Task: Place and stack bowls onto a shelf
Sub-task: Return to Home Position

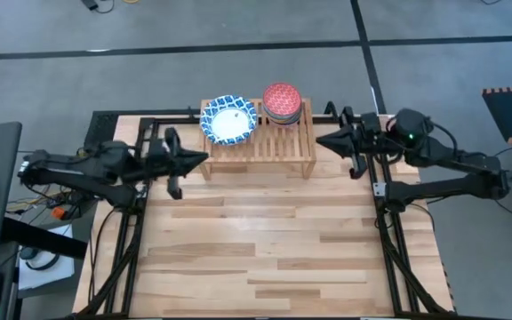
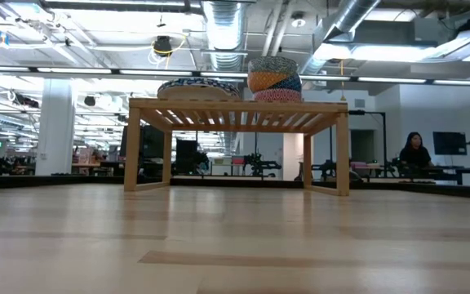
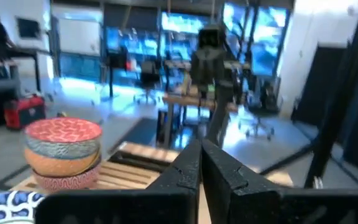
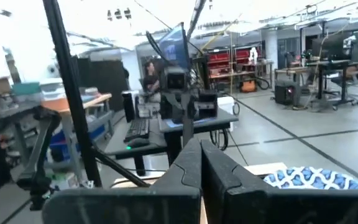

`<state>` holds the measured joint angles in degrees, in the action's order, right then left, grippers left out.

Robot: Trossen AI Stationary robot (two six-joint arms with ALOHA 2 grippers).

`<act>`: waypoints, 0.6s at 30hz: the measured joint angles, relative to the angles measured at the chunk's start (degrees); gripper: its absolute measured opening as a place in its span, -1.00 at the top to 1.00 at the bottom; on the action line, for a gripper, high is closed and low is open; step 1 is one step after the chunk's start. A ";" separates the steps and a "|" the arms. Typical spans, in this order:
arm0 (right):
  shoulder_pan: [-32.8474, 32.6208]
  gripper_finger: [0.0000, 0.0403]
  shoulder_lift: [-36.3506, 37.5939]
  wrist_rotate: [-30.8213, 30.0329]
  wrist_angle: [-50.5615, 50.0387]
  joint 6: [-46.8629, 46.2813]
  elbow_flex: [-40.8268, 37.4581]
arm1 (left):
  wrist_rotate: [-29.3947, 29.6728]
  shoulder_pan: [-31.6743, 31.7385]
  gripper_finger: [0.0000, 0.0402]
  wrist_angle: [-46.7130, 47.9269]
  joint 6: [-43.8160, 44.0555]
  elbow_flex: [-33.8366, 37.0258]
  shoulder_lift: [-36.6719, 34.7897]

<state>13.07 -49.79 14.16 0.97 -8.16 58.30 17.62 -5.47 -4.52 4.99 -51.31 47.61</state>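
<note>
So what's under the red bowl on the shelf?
The red bowl tops a stack: grey-blue, orange and pinkish sides show, resting on the shelf. Their insides are hidden.

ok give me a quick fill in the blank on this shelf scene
The shelf holds ___ stacks of bowls.
The small top bowl is ___ inside.
In the high view the white-and-blue bowl sits to its ___.
The left gripper and right gripper are both ___, holding nothing.
Missing: two; red; left; shut.

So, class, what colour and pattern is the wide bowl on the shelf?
The wide bowl is white with a blue patterned rim; clearest in the high view.
</note>
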 joint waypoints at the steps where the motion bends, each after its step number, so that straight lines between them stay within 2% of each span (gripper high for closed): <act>1: -0.49 0.91 1.24 -1.01 1.06 -1.06 -1.75 | 0.71 -0.53 1.00 -3.44 -0.04 2.96 -0.56; 3: -1.14 0.91 3.38 -2.56 1.94 -1.50 -4.79 | 0.16 -1.13 1.00 -9.74 0.52 8.38 0.46; 5: -1.73 0.91 4.96 -4.91 1.91 -1.10 -7.29 | -2.44 -1.34 1.00 -12.04 0.67 11.99 2.84; 7: -1.98 0.90 5.85 -5.50 0.07 -0.29 -9.43 | -2.20 -1.74 1.00 -12.92 1.41 13.61 4.23; 9: -1.96 0.84 6.83 -5.47 -6.73 -1.47 -10.51 | -1.42 -2.31 1.00 -14.62 0.17 13.19 3.56; 12: -2.42 0.76 7.63 -5.47 -12.72 -4.67 -10.52 | -2.04 -3.65 1.00 -12.56 -5.84 13.18 1.07; 18: -6.64 0.90 11.52 -5.47 -12.70 6.46 -10.47 | -0.78 -3.64 1.00 -2.62 -8.78 14.33 -4.48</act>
<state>6.44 -38.27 8.69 -11.73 -1.69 47.83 16.84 -9.10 -7.13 -3.79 -36.98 43.13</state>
